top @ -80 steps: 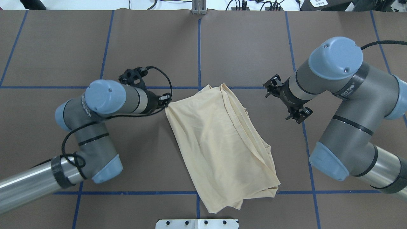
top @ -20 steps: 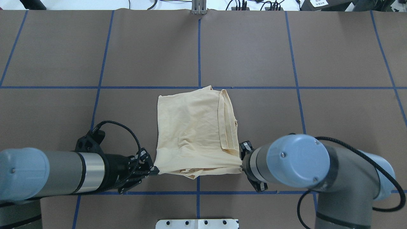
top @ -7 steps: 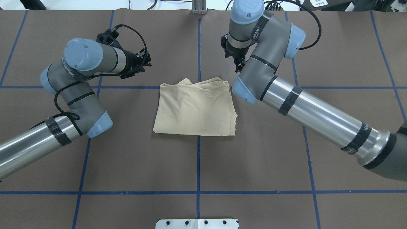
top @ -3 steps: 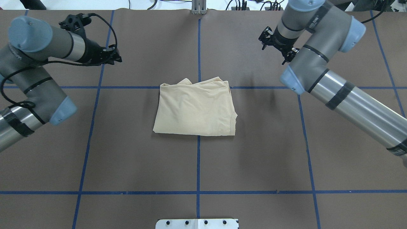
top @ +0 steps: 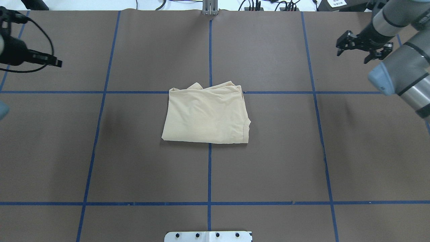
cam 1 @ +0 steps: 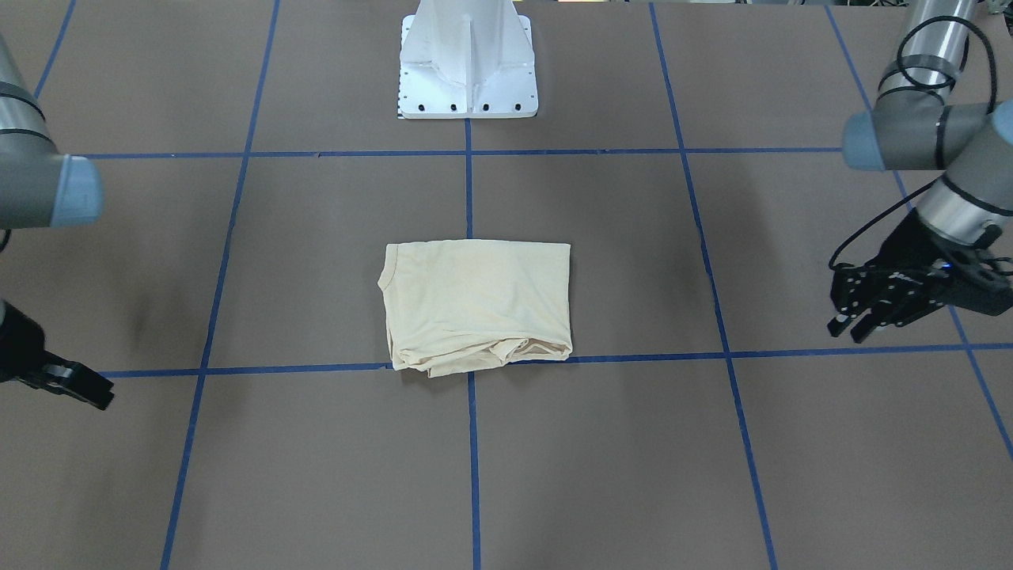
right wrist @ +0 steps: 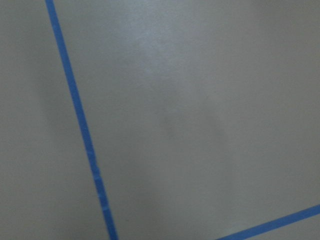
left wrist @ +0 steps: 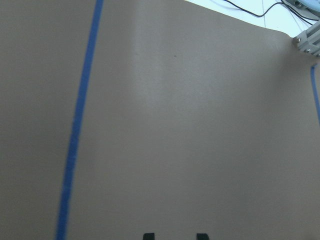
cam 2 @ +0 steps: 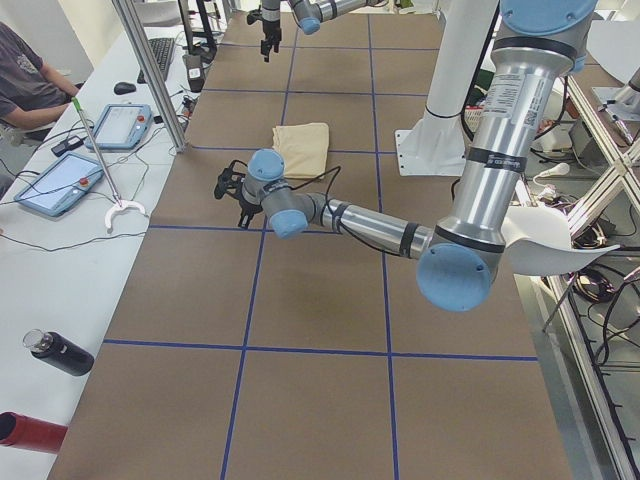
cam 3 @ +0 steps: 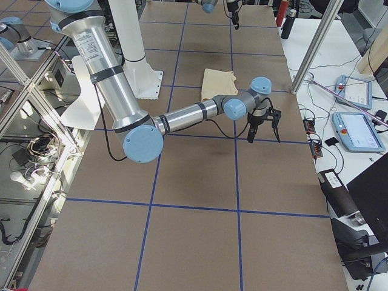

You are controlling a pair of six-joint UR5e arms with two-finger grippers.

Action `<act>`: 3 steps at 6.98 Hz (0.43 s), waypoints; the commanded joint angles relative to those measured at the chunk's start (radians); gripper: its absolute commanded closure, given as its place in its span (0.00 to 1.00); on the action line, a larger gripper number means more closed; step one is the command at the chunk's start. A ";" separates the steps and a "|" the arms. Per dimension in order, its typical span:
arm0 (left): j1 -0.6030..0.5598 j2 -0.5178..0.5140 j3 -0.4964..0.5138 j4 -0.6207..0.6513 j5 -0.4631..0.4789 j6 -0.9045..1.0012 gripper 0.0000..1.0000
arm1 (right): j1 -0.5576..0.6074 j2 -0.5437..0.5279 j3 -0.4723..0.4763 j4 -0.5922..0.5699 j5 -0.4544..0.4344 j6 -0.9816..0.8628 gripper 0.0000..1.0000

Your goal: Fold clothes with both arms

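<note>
Brown table [top: 268, 151] has a blue tape grid, and the left arm [cam 2: 370, 222] and right arm [cam 3: 188, 115] reach out toward its far left and far right ends, well apart from the cloth. The cream-yellow T-shirt [top: 206, 116] lies folded in a rough rectangle at table centre, its far edge on a blue cross line, touched by neither gripper. Left gripper [cam 1: 847, 331] and right gripper [top: 352, 56] both have their fingers spread, holding nothing, above bare table.

Brown table [top: 268, 151] with blue tape grid [top: 209, 174], white desk [cam 2: 40, 290] alongside
</note>
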 commanded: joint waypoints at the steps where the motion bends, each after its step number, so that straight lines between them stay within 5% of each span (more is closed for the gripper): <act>1: -0.203 0.143 0.002 0.005 -0.087 0.359 0.59 | 0.186 -0.154 0.025 -0.004 0.116 -0.361 0.00; 3: -0.344 0.170 0.019 0.122 -0.087 0.600 0.57 | 0.279 -0.249 0.020 -0.007 0.125 -0.622 0.00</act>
